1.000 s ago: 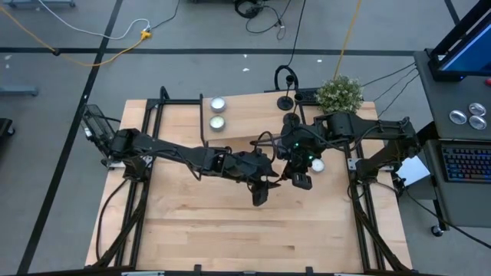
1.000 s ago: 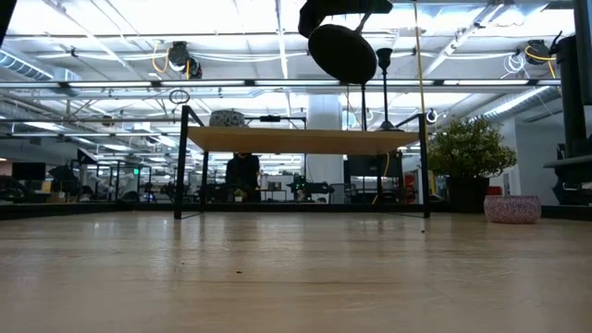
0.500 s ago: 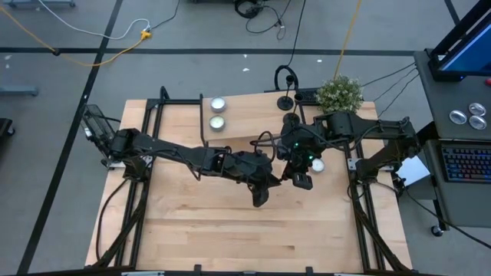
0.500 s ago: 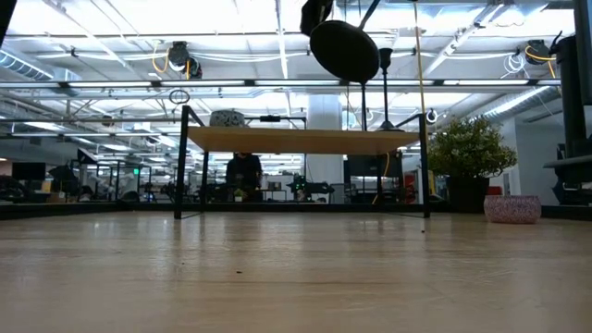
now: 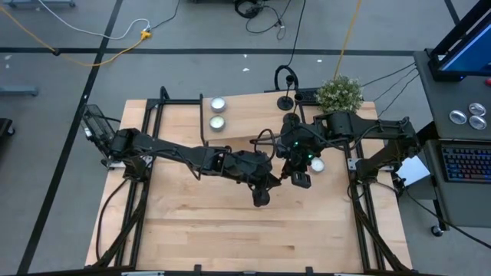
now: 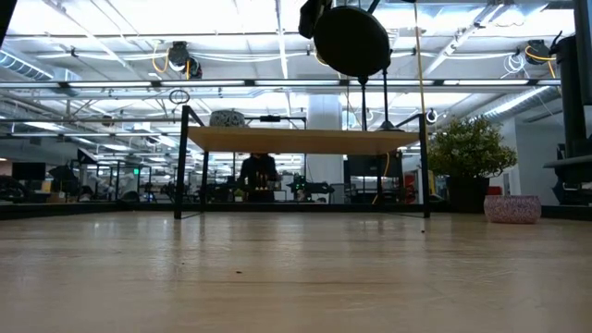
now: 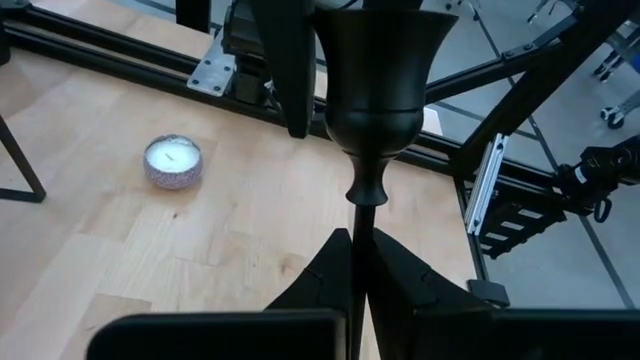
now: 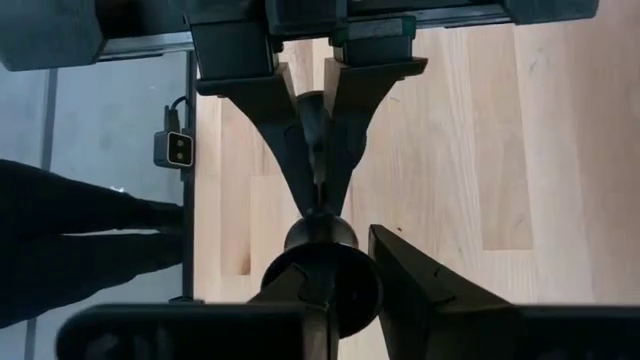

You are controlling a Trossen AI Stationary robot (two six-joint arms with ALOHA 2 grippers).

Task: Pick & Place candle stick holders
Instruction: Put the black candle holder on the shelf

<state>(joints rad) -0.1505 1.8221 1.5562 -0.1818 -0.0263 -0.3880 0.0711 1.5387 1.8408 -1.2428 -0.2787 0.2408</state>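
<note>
A matte-black candle stick holder (image 7: 380,80), with a cup end, a thin stem and a round disc base (image 6: 351,42), is held in the air over the table's middle by my left gripper (image 5: 261,195), which is shut on it. My right gripper (image 5: 298,181) is open. Its fingers stand on either side of the holder's cup end (image 8: 322,270); I cannot tell whether they touch it. A second black holder (image 5: 285,98) stands on its base at the far edge. My left gripper pinches the holder's thin stem (image 7: 361,215) between its two fingers, just below the knob under the cup. The fingers lie across the stem. The holder is lifted clear of the table, lying over with its disc base turned toward the table's near edge.
Two tealights (image 5: 218,113) sit on a raised wooden shelf (image 6: 301,141) at the far side. Another tealight (image 7: 173,160) sits on the table by the right arm. A potted plant (image 5: 339,93) stands at the far right. The near half of the table (image 5: 230,238) is bare wood.
The holder has turned in my left gripper, so its disc base now faces the near edge more squarely, and it has shifted a little toward the table's right edge. My left gripper has shut, and my right gripper has opened a little.
</note>
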